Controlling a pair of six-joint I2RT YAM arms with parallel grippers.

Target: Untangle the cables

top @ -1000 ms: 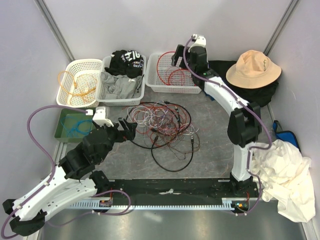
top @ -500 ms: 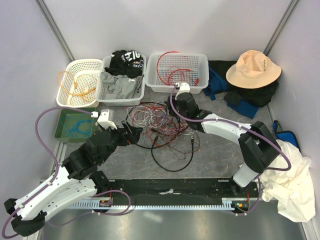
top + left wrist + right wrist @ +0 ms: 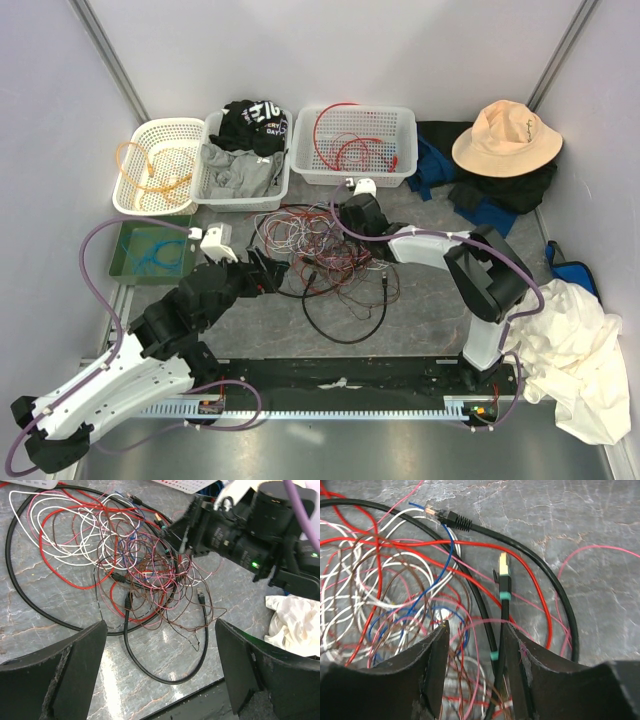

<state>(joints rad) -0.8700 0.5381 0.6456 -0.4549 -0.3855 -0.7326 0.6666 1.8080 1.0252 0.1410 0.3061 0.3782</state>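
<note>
The cables (image 3: 322, 250) lie in one loose tangle at the middle of the worktop (image 3: 430, 300). It is made of red, white, pink, brown and blue strands, with a black loop (image 3: 344, 341) sagging out toward the near side.

The right hand (image 3: 348, 225) is low over the tangle's far right edge. In its wrist view the fingers (image 3: 436, 670) stand half-spread, astride a black lead with green bands (image 3: 503, 610) and some thin pink and red strands — none visibly pinched. The left hand (image 3: 272, 272) is at the tangle's left edge, spread wide.

A white basket (image 3: 355, 108) stands at the far edge just behind the right hand, and a green tray (image 3: 130, 265) lies off to the left. Bare worktop shows right of the tangle, and on the near side up to the black rail (image 3: 400, 375).
</note>
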